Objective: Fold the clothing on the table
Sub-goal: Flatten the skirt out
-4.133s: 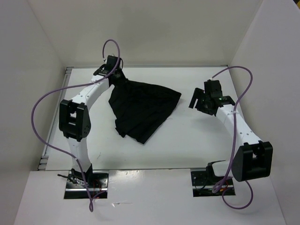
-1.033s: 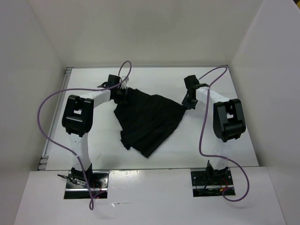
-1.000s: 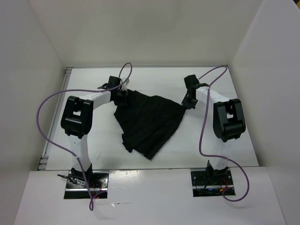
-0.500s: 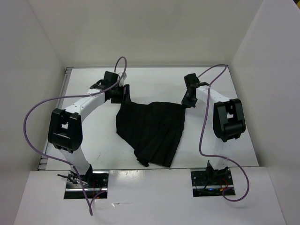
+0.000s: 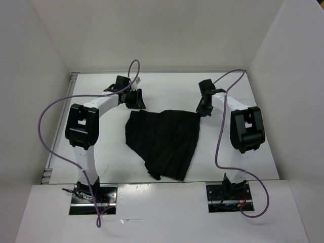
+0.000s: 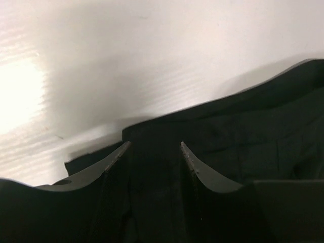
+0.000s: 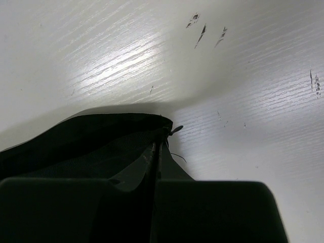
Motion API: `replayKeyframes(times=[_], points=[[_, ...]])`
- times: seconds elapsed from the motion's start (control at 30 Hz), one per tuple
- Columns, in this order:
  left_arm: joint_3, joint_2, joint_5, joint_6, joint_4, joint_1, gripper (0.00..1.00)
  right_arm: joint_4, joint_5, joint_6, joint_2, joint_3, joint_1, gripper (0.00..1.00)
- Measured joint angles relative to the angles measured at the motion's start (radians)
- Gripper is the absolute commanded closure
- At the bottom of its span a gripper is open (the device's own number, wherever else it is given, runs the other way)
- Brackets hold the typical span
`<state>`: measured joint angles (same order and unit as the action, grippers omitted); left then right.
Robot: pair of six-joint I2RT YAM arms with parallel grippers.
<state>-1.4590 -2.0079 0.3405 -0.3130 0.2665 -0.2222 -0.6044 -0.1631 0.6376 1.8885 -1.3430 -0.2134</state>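
Note:
The clothing, a black pleated skirt, lies spread on the white table, its hem toward the near edge. My left gripper hovers open just over the skirt's far left corner. In the left wrist view the left gripper has its jaws apart over the dark fabric, gripping nothing. My right gripper is shut on the skirt's far right corner. The right wrist view shows the right gripper pinching the fabric edge, a loose thread sticking out.
White walls enclose the table on three sides. A thin metal edge runs along the table's left side. Purple cables loop off both arms. Dark scuff marks dot the table beyond the right gripper.
My left gripper has opened and let go of the skirt's left corner. The skirt has dropped flatter and swung its hem toward the near edge. The right gripper has closed on the skirt's far right corner.

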Motion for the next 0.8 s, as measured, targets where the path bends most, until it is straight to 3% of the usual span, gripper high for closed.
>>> replayKeyframes(times=[0.6,0.73,0.8], points=[[-0.050,-0.107,0.076,0.001,-0.024,0.043,0.50,-0.003,-0.010,0.000,0.000,0.000,0.000,1.00],[-0.044,-0.115,0.126,-0.003,-0.032,0.043,0.63,-0.003,-0.010,0.000,0.000,0.000,0.000,1.00],[-0.043,-0.117,0.139,-0.003,-0.034,0.043,0.63,-0.003,-0.013,0.000,0.000,0.000,0.000,1.00]])
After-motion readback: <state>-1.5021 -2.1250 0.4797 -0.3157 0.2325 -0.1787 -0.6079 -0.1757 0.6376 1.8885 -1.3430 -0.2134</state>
